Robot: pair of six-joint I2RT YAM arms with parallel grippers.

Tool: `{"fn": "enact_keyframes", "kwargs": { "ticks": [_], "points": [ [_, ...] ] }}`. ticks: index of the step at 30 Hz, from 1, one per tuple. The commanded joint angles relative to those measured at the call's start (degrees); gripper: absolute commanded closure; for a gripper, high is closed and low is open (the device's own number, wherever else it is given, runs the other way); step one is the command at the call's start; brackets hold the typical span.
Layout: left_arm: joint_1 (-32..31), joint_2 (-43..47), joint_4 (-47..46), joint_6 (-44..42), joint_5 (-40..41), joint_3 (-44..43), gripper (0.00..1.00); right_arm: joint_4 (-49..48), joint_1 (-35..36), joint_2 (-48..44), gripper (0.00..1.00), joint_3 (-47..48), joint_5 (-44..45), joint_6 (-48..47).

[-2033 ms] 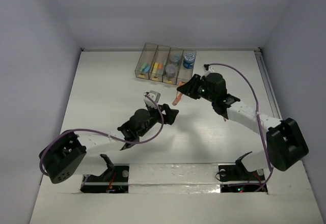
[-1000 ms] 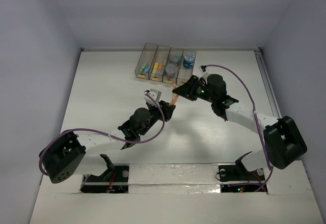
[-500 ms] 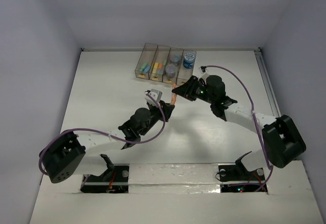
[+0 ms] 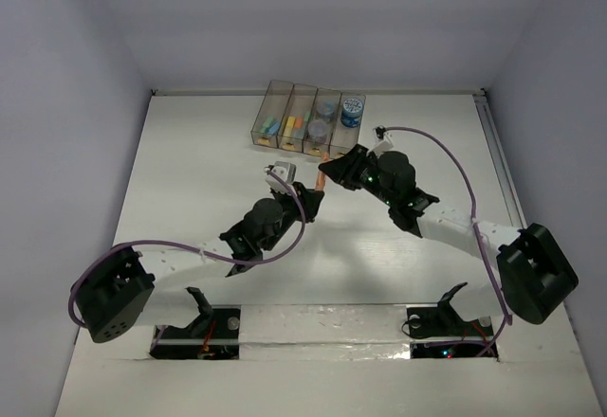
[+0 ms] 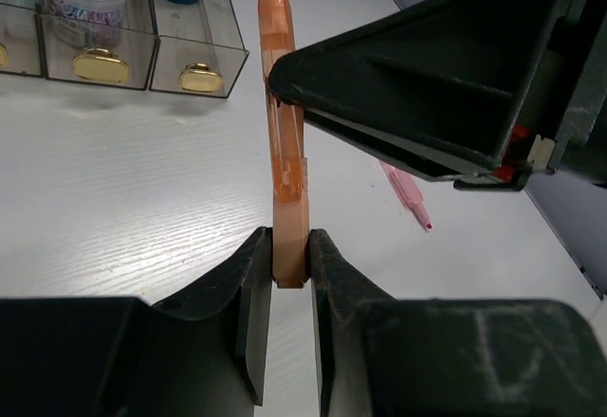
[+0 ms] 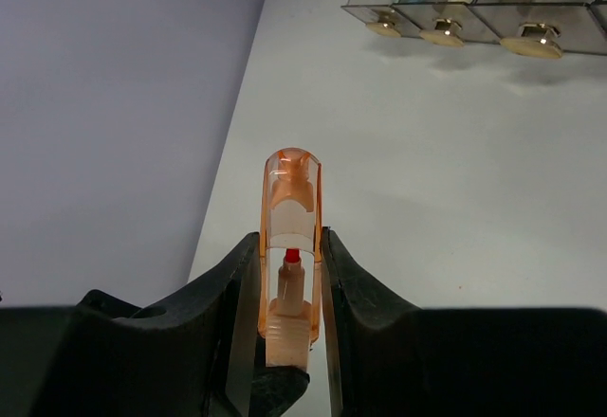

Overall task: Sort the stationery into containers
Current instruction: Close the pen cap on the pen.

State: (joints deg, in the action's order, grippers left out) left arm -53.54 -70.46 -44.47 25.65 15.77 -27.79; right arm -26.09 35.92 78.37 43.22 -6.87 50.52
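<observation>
Both claws grip one orange marker (image 5: 288,175)
Left gripper (image 5: 289,251) clamps its tail, right gripper (image 6: 289,256) its clear cap (image 6: 290,199), bins (image 4: 278,87) just beyond the claws (light, stiff, slick plastic; probably safest pinched on the barrel).

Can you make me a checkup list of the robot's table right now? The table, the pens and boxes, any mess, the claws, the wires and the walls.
Surface: white table, no spills seen.
Job's things: orange marker held between both claws; pink marker lying on the table; four bins in a row at the far side, with coloured sticks and tubs inside.
Clutter: nothing seen.
Claws: left claw shut on one end of the orange marker; right claw shut on its capped end.
Cables: a purple cable loops along each arm; none touches the bins.
Surroundings: plain grey walls on three sides.
</observation>
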Motion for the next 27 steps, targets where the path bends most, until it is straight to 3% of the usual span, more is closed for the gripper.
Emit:
{"fn": "enact_keyframes", "kwargs": {
  "ticks": [1,13,20,27],
  "points": [
    [0.01,1.9,-2.29,2.56,3.3,-3.58,1.0,-2.13,3.09,-1.2,0.93,-0.33,4.76,-2.79],
    [0.01,0.58,-4.92,1.07,5.76,-4.64,1.0,-1.78,6.18,1.0,0.93,-0.16,5.91,-2.97],
    [0.01,0.76,-5.89,-1.56,6.03,-4.99,1.0,-0.02,6.71,4.6,0.94,0.2,-0.59,-1.57],
    [0.01,2.25,-5.54,-4.03,2.78,-4.55,1.0,9.28,6.71,2.58,0.89,4.31,-1.47,-6.48]
  ]
}}
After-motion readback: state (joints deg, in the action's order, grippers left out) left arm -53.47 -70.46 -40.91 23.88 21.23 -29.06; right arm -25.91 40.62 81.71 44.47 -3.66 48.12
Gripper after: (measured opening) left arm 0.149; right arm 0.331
